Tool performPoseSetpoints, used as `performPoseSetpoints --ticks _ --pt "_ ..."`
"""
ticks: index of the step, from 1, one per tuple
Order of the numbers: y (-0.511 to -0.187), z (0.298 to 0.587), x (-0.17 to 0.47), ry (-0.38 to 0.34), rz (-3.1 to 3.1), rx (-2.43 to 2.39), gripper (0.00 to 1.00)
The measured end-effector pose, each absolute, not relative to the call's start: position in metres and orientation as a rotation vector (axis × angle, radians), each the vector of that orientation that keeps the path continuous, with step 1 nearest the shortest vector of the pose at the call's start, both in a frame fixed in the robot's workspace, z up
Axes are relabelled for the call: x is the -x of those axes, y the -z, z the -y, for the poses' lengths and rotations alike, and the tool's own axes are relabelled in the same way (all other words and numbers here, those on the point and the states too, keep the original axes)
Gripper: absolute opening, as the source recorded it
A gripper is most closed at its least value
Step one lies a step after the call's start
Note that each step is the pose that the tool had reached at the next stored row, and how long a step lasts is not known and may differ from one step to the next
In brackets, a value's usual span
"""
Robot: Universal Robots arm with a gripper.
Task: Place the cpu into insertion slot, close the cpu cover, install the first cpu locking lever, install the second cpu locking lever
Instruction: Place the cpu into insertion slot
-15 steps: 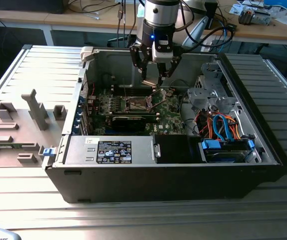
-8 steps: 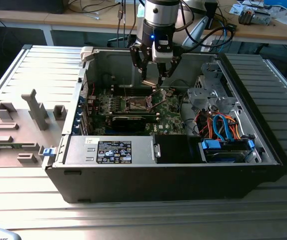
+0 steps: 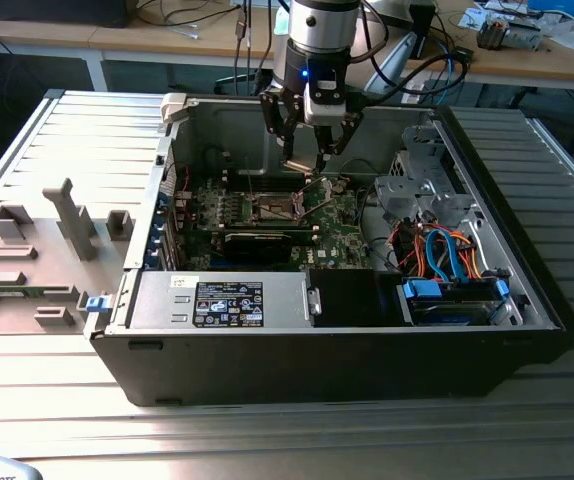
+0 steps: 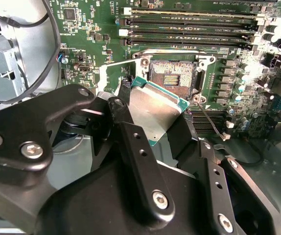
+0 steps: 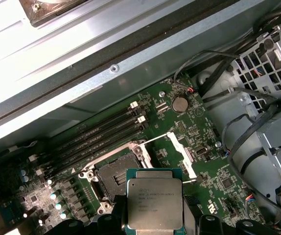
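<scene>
Along the near wall of the open computer case (image 3: pixel 267 370), in the exterior view, lie a labelled power supply (image 3: pixel 222 300) and a drive bay (image 3: pixel 452 300) fed by blue cables. Beyond them the green motherboard (image 3: pixel 342 240) covers the case floor. Above its middle hangs the gripper (image 3: pixel 305 165), its jaws clamped on two opposite edges of the cpu (image 4: pixel 152 110), which is tilted and clear of the board in the second wrist view. Just past the chip the insertion slot (image 5: pixel 112 177) lies bare, its dark centre uncovered. The cpu cover (image 5: pixel 174 138) stands swung away at the slot's edge. Farther on, long black memory slots (image 5: pixel 99 134) run along the motherboard's edge beside the case's far wall.
</scene>
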State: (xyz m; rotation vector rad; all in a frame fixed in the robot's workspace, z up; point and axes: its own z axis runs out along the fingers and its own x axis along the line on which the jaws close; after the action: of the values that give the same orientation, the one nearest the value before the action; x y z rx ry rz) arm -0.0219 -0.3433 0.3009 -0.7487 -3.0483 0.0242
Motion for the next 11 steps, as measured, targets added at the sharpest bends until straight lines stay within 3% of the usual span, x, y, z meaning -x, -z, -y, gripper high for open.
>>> performPoseSetpoints --ticks 11 --pt "-0.3009 0.3433 0.0214 -0.025 3.046 0.760 0.54"
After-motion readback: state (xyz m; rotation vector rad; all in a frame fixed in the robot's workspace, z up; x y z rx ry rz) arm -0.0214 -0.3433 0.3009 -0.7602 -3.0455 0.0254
